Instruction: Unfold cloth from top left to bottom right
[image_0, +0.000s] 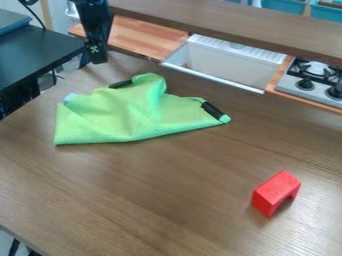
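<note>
The black gripper (98, 54) hangs at the upper left, above the table's back left edge and up and left of the cloth. The light green cloth (133, 112) lies folded and rumpled on the upper left part of the table, with a raised fold near its top. One dark piece (120, 84) sits at its upper edge, and a black band (212, 110) wraps its right corner. A pale patch (69, 97) shows at the left corner. A gap of tabletop separates the gripper from the cloth.
A red arch-shaped block (275, 192) stands on the wooden table (153, 195) at the lower right. Behind the table are a white sink (230, 62) and a toy stove (310, 85), with a wooden shelf (234, 22) above them. A dark side table (40, 52) is at the left.
</note>
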